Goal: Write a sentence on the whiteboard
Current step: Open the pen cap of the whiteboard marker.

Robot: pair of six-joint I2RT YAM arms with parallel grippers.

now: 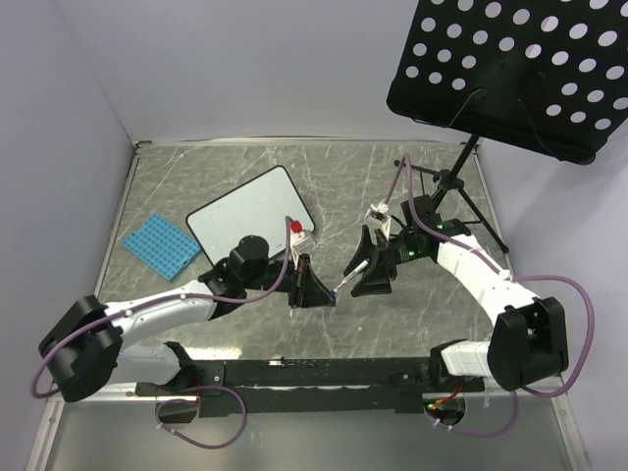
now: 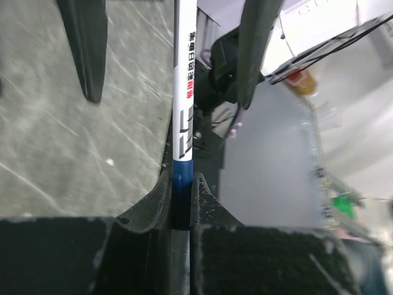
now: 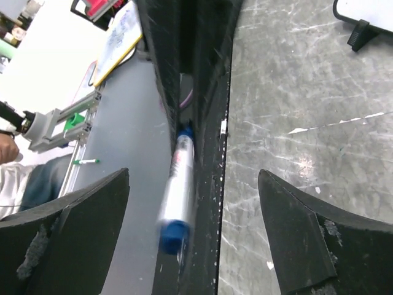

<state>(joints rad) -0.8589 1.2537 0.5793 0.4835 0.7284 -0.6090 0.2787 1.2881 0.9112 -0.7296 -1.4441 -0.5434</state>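
From above, the whiteboard [image 1: 245,211] lies unwritten at centre-left of the frame. In the left wrist view, the left gripper [image 2: 181,184] pinches the marker [image 2: 184,104] by its blue end, presumably to write with it. In the right wrist view, the right gripper [image 3: 193,178] gapes wide around it, seemingly ceding the pen.

Left arm [image 1: 167,309] reaches in from 8 o'clock, right arm [image 1: 476,270] from 4 o'clock, tips facing near centre. Left gripper [image 1: 314,287] pinches a pen [image 2: 184,92]; right gripper [image 1: 365,273] is spread wide, not touching it.
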